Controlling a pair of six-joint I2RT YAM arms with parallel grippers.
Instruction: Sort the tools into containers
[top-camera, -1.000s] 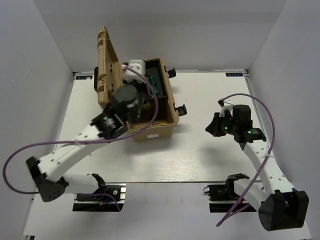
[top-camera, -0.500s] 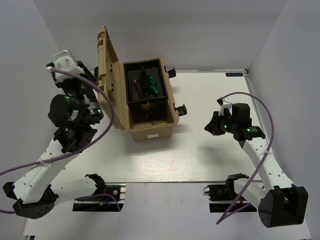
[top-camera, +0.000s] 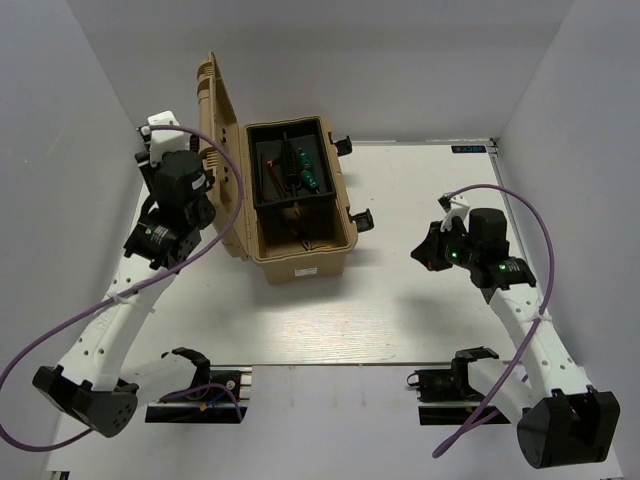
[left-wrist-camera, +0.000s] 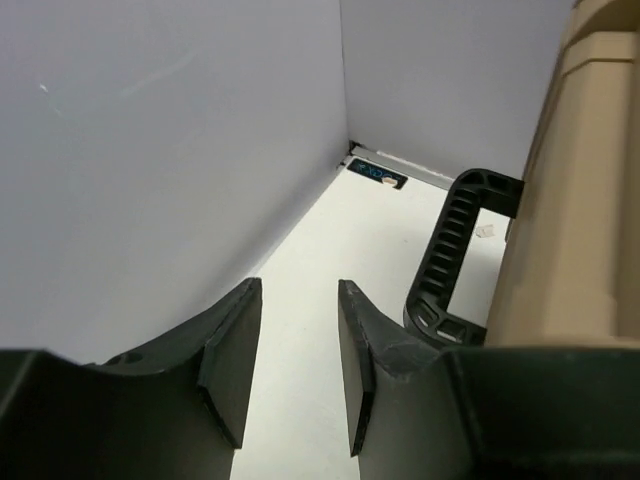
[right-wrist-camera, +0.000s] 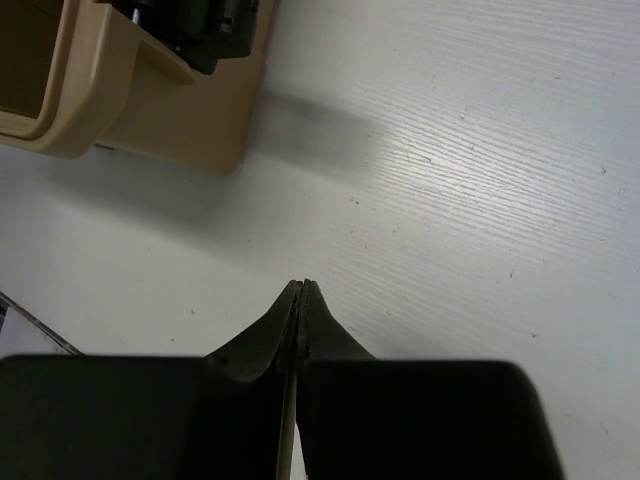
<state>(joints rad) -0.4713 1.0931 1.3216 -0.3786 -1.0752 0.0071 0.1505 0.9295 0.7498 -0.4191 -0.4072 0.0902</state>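
Left gripper (left-wrist-camera: 297, 300) first: we see its two fingers spread, with only pale worktop (top-camera: 420, 320) showing in the gap. It hangs at the far left of the worktop, between the side wall (left-wrist-camera: 150, 150) and the raised lid (top-camera: 213, 130) of the tan toolbox (top-camera: 300, 262). From the left wrist we look along the outside of that lid, and the black handle (left-wrist-camera: 447, 255) sits just beside the right-hand finger's line, not touching it.

Our right gripper (right-wrist-camera: 301, 290) is pressed together, tip to tip, with nothing pinched. It hovers over bare worktop well to the right of the toolbox. Its wrist view catches a tan corner of the box and a black latch (top-camera: 363, 220) at the upper left.

We find the toolbox standing open at the back of the worktop, left of centre, with its lid upright on the left side. The tools lie inside it, in the black tray (top-camera: 262, 196). We can pick out the green-handled screwdriver (top-camera: 311, 180) towards the tray's right side. The darker tools beside it are too small to tell apart.
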